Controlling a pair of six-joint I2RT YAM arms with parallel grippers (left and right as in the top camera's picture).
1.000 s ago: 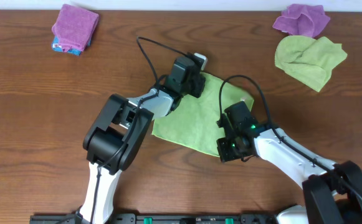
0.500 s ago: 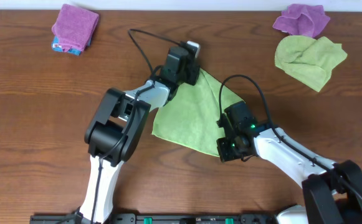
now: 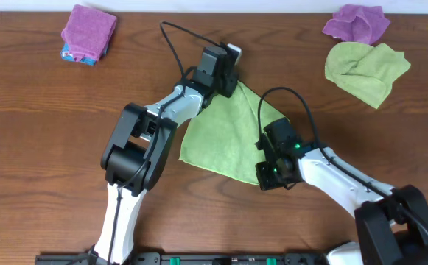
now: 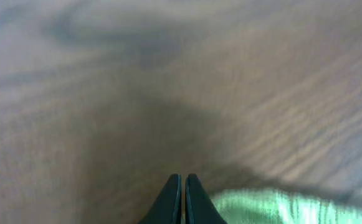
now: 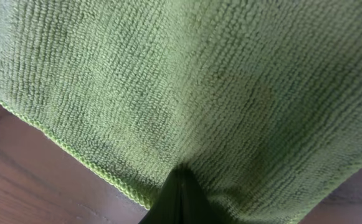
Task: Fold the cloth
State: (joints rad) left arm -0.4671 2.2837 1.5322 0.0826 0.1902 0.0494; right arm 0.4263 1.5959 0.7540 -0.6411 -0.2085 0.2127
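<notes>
The cloth (image 3: 221,136), lime-green, lies in the middle of the wooden table, drawn out between my two grippers. At its far corner my left gripper (image 3: 227,82) is steeply tilted, jaws shut on that corner. In the left wrist view the fingertips (image 4: 182,178) meet, with the cloth (image 4: 274,208) showing just right of them. My right gripper (image 3: 264,175) sits at the cloth's near right corner. In the right wrist view its jaws (image 5: 179,171) are pinched shut on the cloth (image 5: 199,81) close to the hemmed edge. No tag shows.
A second, crumpled lime-green cloth (image 3: 367,70) lies at the far right with a purple cloth (image 3: 357,23) behind it. Another purple cloth (image 3: 88,33), folded on something blue, sits at the far left. Black cables loop above both wrists.
My left gripper has moved toward the far edge with the cloth corner, pulling the cloth into a longer, tighter shape. The right gripper has stayed in place.
</notes>
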